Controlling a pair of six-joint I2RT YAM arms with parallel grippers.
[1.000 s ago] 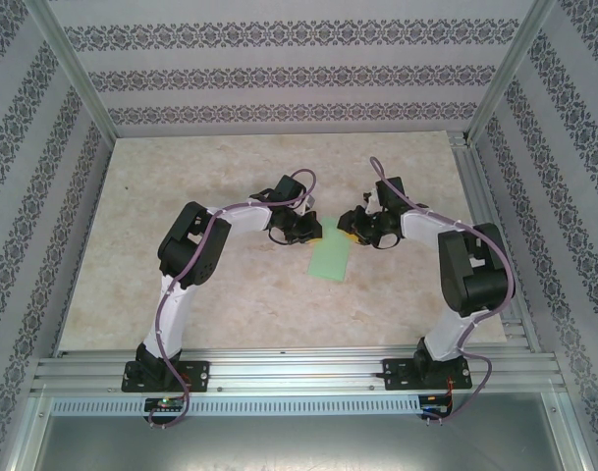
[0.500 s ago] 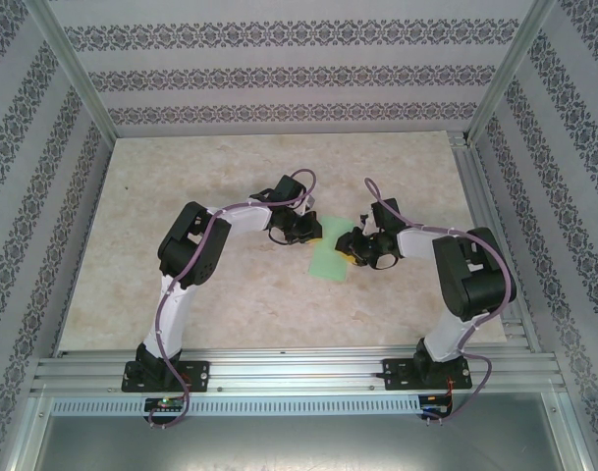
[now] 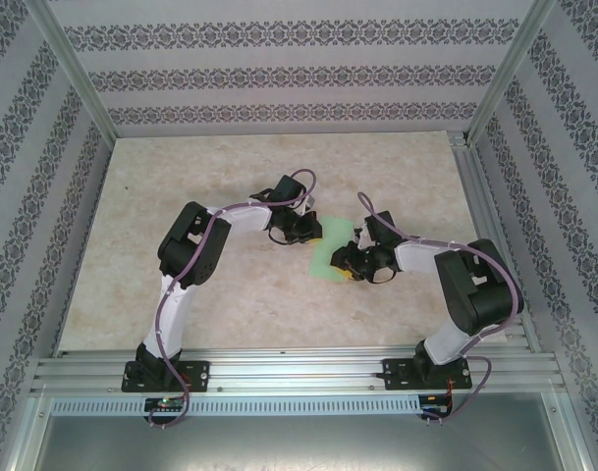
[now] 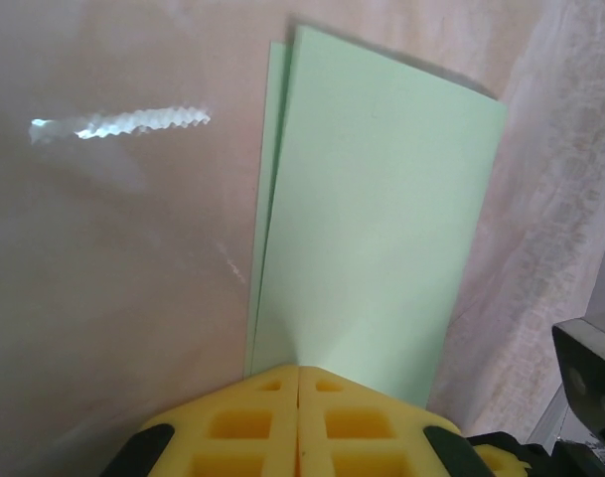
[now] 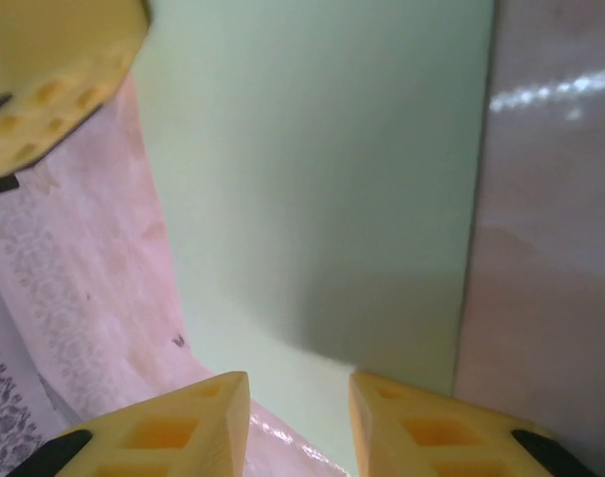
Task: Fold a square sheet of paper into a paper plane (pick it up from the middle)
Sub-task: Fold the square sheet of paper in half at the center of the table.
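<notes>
Your left fingers [image 3: 311, 234] [image 4: 299, 383] are clenched, the yellow tips pressed together with no gap. The near edge of the paper [image 3: 330, 245] [image 4: 381, 219] [image 5: 322, 179] runs in right at those tips, so they look clamped on it. From there the paper stretches straight ahead of the fingers. It is folded over. In the left wrist view you see two light-green layers, the top one covering most of the lower. A thin strip of the lower layer shows along the side to the left of the fingers. Faint creases fan out from the fingertips. The beige counter [image 3: 181, 177] [image 4: 113, 248] spreads to the left of these fingers and past the paper's far edge, with a bright streak of glare on it.

In the top view the paper sits between your two sets of fingers, the left ones at its far corner and the right ones over its near end. Whether it lies flat or is partly raised, you cannot tell.

Your right fingers [image 3: 348, 267] [image 5: 232, 397] are released, spread apart and holding nothing. The paper's edge lies just ahead of their tips and reaches into the gap between them. You cannot tell whether it touches either one. A soft shadow falls on the sheet near those tips. Ahead and to their left, across the paper, one yellow tip of the left fingers shows at the far corner. Bare counter runs along to the right.
</notes>
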